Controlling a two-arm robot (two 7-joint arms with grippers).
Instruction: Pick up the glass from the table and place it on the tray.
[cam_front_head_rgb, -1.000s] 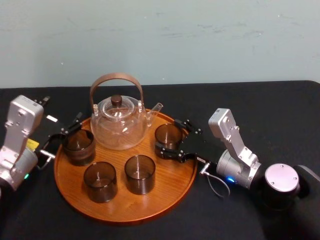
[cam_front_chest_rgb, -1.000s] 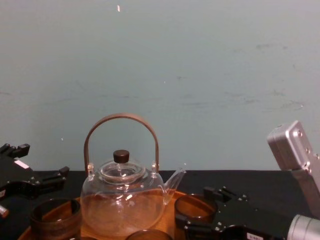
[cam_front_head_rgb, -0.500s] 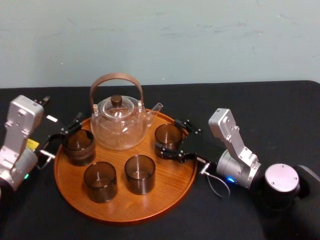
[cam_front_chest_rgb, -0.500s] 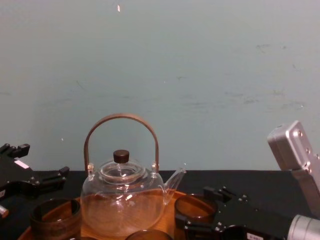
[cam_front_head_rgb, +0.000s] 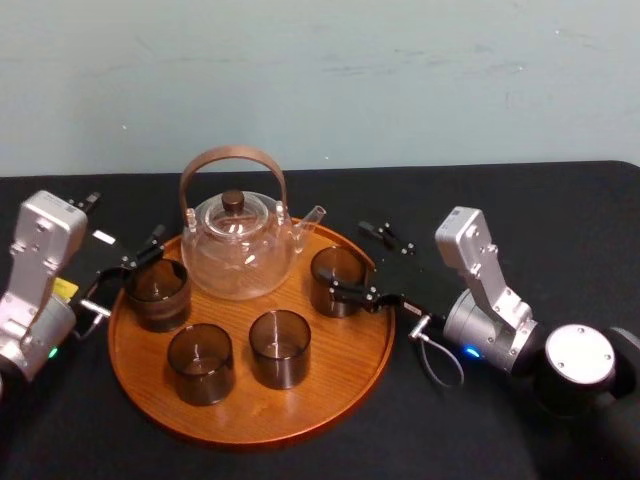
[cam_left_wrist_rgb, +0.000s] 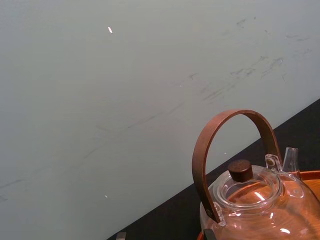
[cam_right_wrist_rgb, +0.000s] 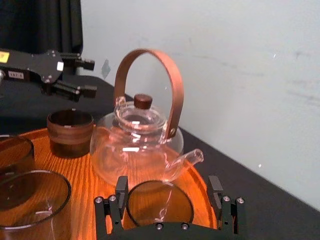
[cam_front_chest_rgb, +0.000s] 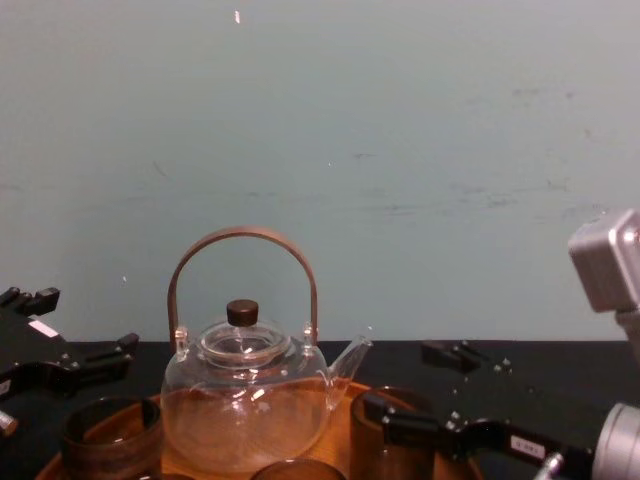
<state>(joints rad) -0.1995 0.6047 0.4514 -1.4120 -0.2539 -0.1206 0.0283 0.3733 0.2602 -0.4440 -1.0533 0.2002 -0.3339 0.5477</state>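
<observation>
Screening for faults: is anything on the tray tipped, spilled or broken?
Nothing stands out. The glass teapot and four glasses stand upright on the tray; no spill shows. The left pincer and right pincer are open near the rear two.

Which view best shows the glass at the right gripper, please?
The head view: the glass stands almost whole on the tray, at the open right gripper. The right wrist view shows its rim between the fingers; the chest view cuts off its base.

- Cut off by chest view's lower edge: tray (cam_front_chest_rgb: 340, 430), front glass (cam_front_chest_rgb: 295, 468).
- Cropped in left wrist view: teapot (cam_left_wrist_rgb: 250, 200) base.
- Cropped at right wrist view's lower edge: right hand (cam_right_wrist_rgb: 167, 186) body.
</observation>
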